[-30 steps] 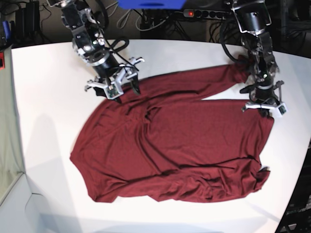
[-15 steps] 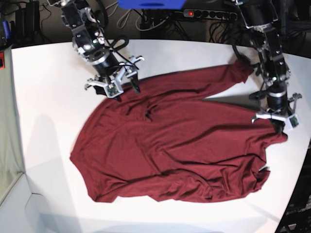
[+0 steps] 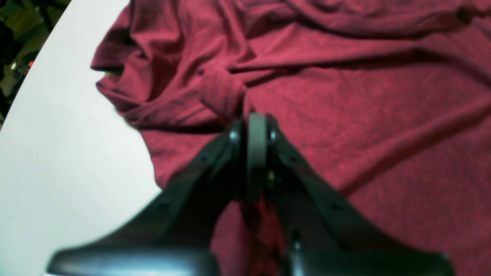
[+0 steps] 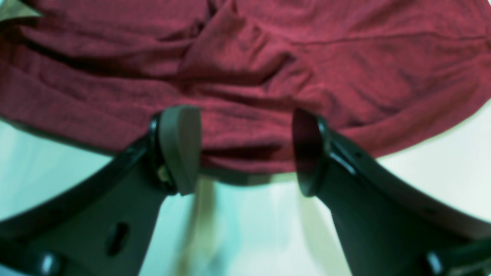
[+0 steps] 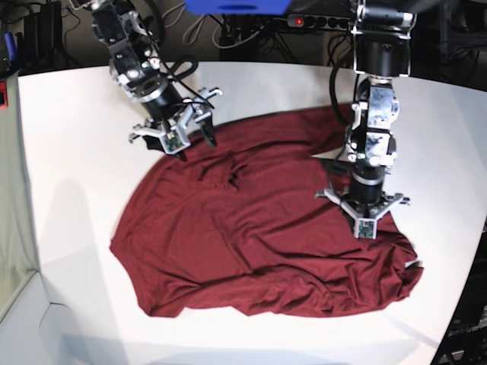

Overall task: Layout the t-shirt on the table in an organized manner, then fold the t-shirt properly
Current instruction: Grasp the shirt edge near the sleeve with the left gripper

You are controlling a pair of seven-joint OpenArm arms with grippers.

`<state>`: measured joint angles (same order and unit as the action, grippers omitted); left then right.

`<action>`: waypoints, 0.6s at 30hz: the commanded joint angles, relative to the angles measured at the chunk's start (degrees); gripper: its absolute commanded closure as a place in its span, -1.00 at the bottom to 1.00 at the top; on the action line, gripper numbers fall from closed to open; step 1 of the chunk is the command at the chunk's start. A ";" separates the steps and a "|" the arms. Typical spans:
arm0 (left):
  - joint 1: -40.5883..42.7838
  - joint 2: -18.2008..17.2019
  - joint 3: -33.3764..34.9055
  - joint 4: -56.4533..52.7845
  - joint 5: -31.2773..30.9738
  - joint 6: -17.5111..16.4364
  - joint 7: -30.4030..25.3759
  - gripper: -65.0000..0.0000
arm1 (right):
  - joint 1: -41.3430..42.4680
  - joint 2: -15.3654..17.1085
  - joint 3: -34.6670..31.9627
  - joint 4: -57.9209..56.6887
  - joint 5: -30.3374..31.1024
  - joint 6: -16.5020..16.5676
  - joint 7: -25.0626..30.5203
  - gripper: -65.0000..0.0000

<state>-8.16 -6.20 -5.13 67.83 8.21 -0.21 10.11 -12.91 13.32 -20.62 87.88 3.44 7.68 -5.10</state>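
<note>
The maroon t-shirt [image 5: 243, 243] lies spread and wrinkled on the white table [image 5: 68, 152]. My left gripper [image 5: 364, 223] points down at the shirt's right part. In the left wrist view the left gripper [image 3: 256, 122] is shut, with a fold of the t-shirt [image 3: 383, 115] pinched between its jaws. My right gripper [image 5: 196, 144] hovers at the shirt's upper left edge. Seen from the right wrist, the right gripper [image 4: 245, 153] is open, and the hem of the t-shirt [image 4: 268, 57] lies just past its fingertips, touching neither pad.
A power strip [image 5: 319, 21] with a red light and loose cables run behind the table's far edge, beside a blue object [image 5: 236, 6]. The table's curved edge [image 5: 466, 289] passes close to the shirt's lower right corner. Bare table [image 3: 57, 153] lies right of the left gripper.
My left gripper has swung from the shirt's far right edge inward and toward the front, dragging the sleeve cloth over the body. The right gripper has barely shifted and stays open.
</note>
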 commanded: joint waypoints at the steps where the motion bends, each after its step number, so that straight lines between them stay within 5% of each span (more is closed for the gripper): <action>1: -1.11 -0.44 -0.11 0.69 0.36 0.43 -1.27 0.98 | 0.55 0.08 0.18 1.22 0.29 0.19 1.63 -0.17; 8: -0.50 -0.97 -1.25 1.05 0.36 0.43 -1.45 0.99 | 0.55 0.08 0.18 1.22 0.21 0.19 1.63 -0.17; 18: 7.94 -1.58 -16.81 11.86 0.36 -0.01 -1.36 0.99 | 0.91 0.08 0.18 1.22 0.21 0.19 1.63 -0.17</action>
<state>0.51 -7.16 -21.82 78.65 8.43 -0.25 10.09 -12.29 13.19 -20.62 87.88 3.46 7.70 -5.10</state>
